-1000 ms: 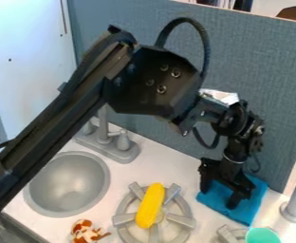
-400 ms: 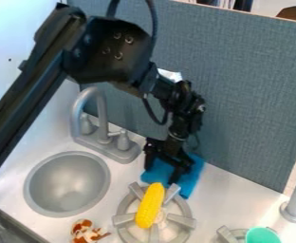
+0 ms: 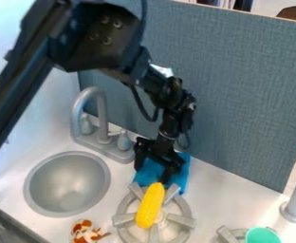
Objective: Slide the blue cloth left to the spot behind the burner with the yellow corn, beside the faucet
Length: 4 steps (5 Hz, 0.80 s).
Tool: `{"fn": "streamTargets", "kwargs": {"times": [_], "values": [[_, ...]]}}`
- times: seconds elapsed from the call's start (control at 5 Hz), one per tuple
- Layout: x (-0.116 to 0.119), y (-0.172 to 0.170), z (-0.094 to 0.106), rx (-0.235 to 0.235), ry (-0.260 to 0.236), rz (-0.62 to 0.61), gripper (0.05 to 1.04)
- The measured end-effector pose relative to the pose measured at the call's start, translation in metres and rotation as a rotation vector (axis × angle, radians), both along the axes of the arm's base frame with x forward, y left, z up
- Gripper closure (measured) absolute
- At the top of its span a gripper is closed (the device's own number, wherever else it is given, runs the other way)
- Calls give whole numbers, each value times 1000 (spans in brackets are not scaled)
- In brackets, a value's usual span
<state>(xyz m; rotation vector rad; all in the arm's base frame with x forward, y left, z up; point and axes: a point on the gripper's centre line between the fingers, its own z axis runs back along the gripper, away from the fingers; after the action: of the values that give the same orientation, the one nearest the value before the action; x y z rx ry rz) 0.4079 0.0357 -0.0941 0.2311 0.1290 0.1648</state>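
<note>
On the far side of the burner (image 3: 181,219) bearing the yellow corn (image 3: 150,205), the blue cloth (image 3: 181,173) lies beneath the gripper (image 3: 152,174), its fingers spread apart, so handling looks under way, the cloth down but the gripper not yet clear.

Yellow corn (image 3: 149,205) on gray burner (image 3: 180,219), sink (image 3: 65,185), faucet (image 3: 102,116), green cup (image 3: 262,236)

I can't read any words, numbers or signs from where I sit. There is a small white patch (image 3: 161,70) on my black robot arm (image 3: 93,35). It may be a label, but it is too small for me to tell.
</note>
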Motion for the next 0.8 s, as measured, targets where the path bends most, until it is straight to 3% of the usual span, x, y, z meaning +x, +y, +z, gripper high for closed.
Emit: {"fn": "streamTargets", "kwargs": {"times": [0.2, 0.4, 0.6, 0.8], "values": [[3, -3, 17, -61, -70, 5, 83], [3, -13, 51, -127, -188, -25, 83], [-8, -22, 71, -170, -237, -44, 83], [-31, -39, 70, -188, -189, -89, 83]]}}
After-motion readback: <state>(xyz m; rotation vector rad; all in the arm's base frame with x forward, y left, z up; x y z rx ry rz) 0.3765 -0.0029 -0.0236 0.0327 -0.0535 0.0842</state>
